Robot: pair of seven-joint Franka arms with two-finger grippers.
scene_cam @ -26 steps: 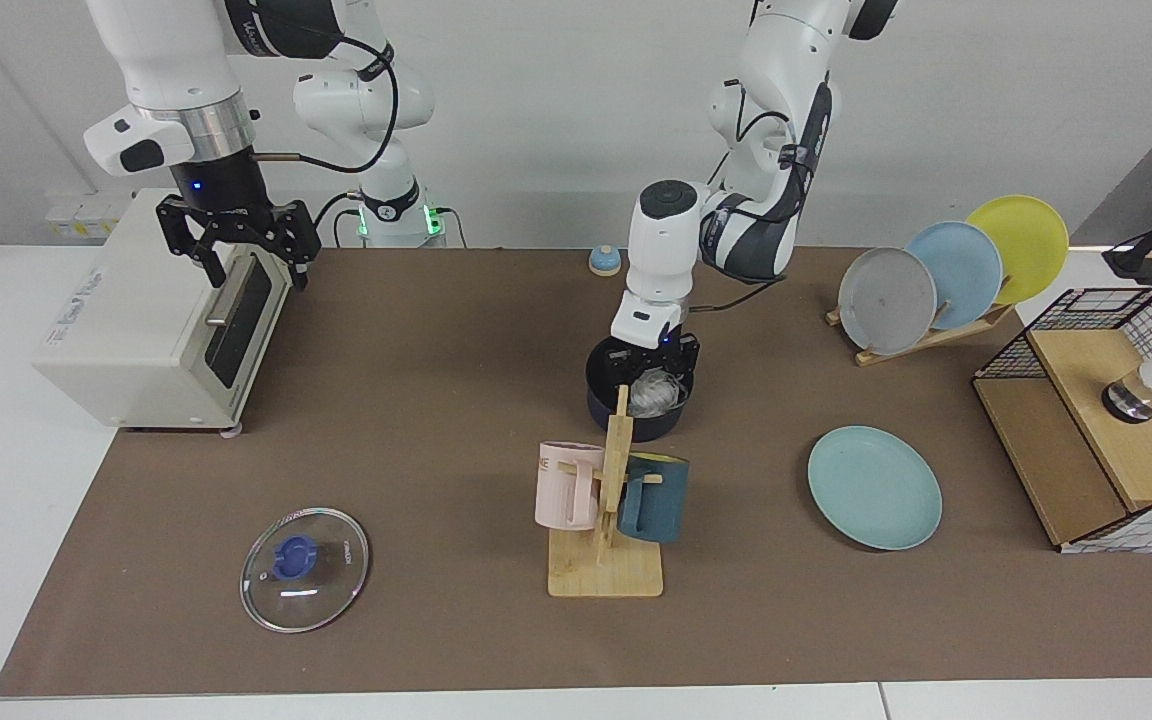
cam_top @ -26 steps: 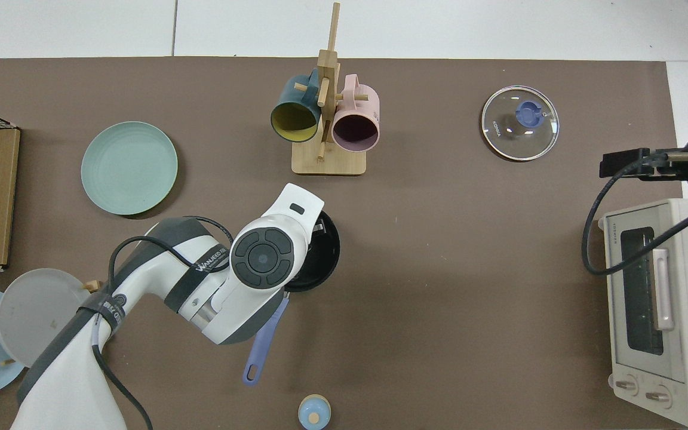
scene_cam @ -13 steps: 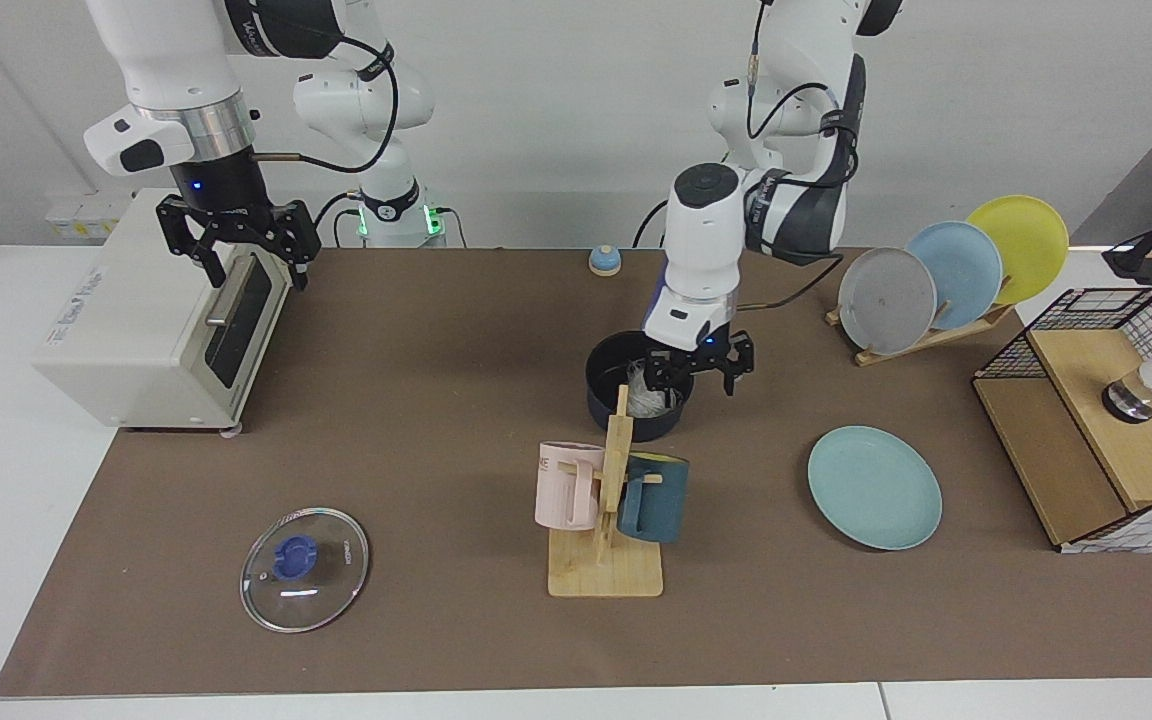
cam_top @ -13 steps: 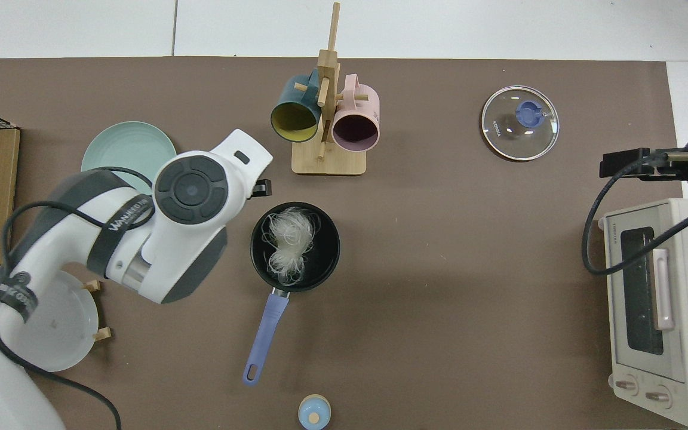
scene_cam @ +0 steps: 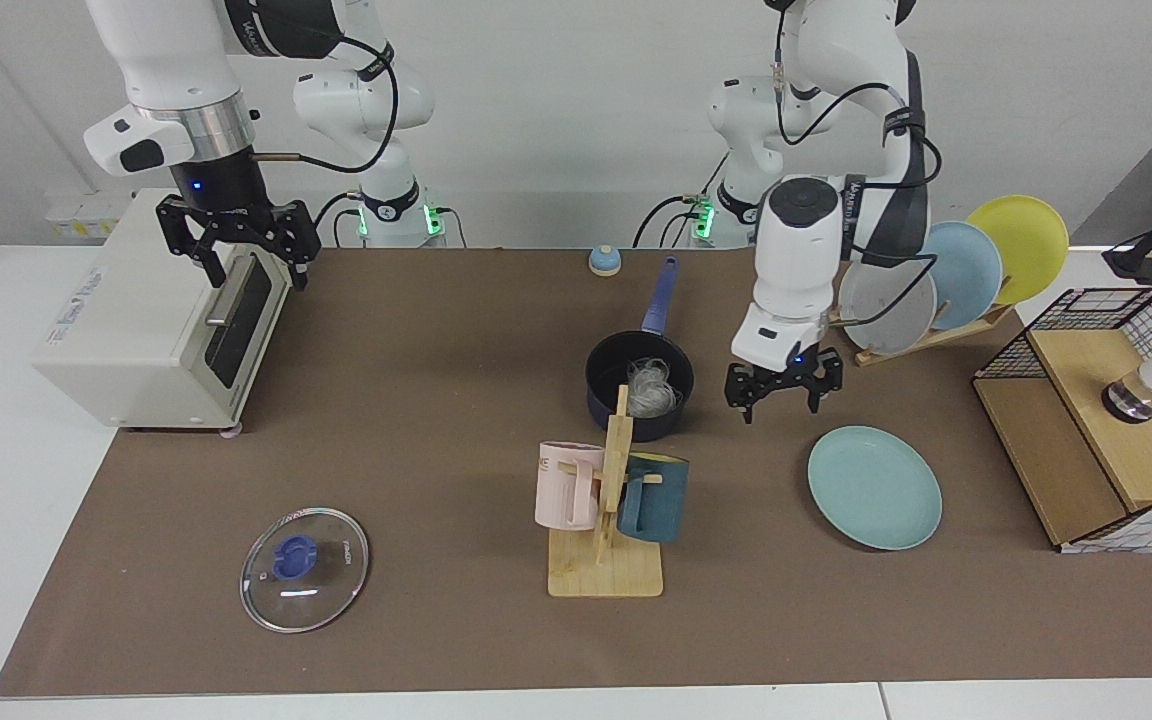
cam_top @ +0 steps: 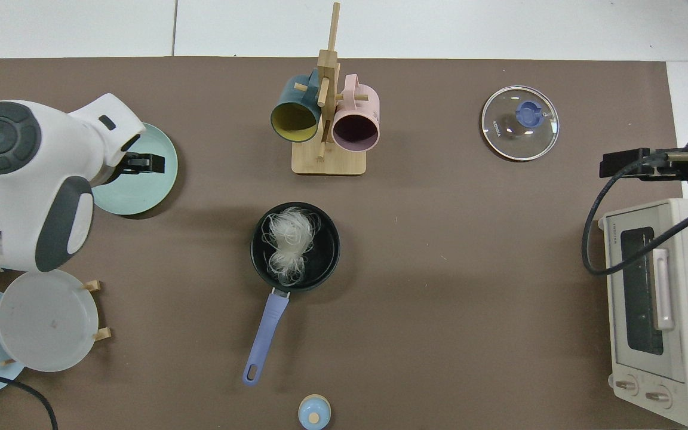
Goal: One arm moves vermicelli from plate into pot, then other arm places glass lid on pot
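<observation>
Brown mat: left pincer (scene_cam: 783,396) withdrawn, empty.

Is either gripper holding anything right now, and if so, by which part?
Nothing is held. The left gripper hangs open and empty between the pot and the plate; the right gripper waits open above the toaster oven.

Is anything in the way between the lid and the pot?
Nothing visible blocks it. The lid lies flat on the mat, and bare mat runs to the pot. The mug rack stands off to the side. The right gripper waits above the toaster oven.
</observation>
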